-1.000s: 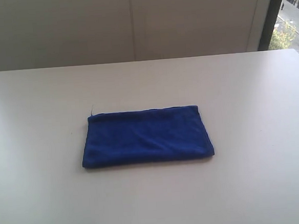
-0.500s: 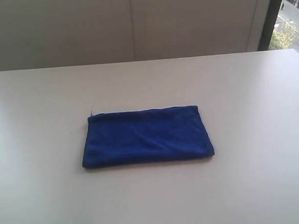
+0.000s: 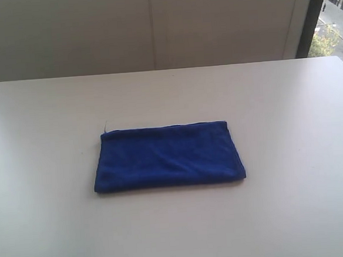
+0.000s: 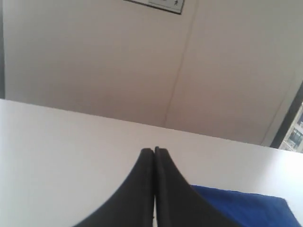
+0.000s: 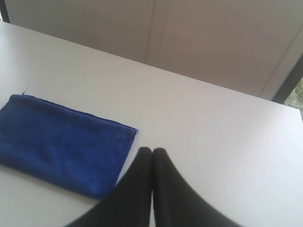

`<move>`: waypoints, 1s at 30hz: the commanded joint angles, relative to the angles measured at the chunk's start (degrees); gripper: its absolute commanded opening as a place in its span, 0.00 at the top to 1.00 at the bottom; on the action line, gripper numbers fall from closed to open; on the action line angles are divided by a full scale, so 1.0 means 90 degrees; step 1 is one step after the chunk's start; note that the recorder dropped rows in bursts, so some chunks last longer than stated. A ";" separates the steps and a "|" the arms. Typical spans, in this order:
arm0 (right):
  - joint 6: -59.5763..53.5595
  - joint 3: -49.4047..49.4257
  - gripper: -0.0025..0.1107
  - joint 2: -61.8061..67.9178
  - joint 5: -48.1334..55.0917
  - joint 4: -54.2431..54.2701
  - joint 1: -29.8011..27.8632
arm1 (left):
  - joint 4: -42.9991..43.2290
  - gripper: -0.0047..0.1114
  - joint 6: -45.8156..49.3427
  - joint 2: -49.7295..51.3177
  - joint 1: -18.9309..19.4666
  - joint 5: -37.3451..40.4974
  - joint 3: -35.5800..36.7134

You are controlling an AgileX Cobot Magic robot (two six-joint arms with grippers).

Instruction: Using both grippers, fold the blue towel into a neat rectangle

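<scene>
The blue towel [image 3: 167, 156] lies flat on the white table [image 3: 288, 108] as a folded rectangle, near the middle of the exterior view. Neither arm shows in that view. In the left wrist view my left gripper [image 4: 154, 150] is shut with nothing between its black fingers, and a corner of the blue towel [image 4: 246, 208] lies off to one side of it. In the right wrist view my right gripper [image 5: 152, 150] is shut and empty, raised above the table just beside the blue towel [image 5: 61, 142], not touching it.
A pale wall [image 3: 152, 24] runs behind the table's far edge. A dark window frame [image 3: 311, 16] stands at the back right, with a street outside. A thin dark blue thread [image 3: 105, 125] sticks out at the towel's far left corner.
</scene>
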 commanded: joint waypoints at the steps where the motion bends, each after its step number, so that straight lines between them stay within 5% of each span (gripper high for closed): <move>1: 0.0030 0.0018 0.98 -0.0033 -0.0066 -0.0012 0.0000 | 0.0578 0.96 -0.0662 0.0011 0.0024 -0.0641 0.0873; 8: 0.0030 0.0018 0.98 -0.0033 -0.0066 -0.0012 0.0000 | 0.0595 0.96 -0.0702 -0.0057 0.0024 -0.0916 0.2448; 12: 0.0030 0.0018 0.98 -0.0033 -0.0066 -0.0012 0.0000 | 0.0631 0.96 -0.0643 -0.0057 0.0024 -0.0173 0.2481; 30: 0.0030 0.0018 0.98 -0.0033 -0.0066 -0.0012 0.0000 | 0.0650 0.96 0.1160 -0.0057 0.0024 -0.0242 0.2481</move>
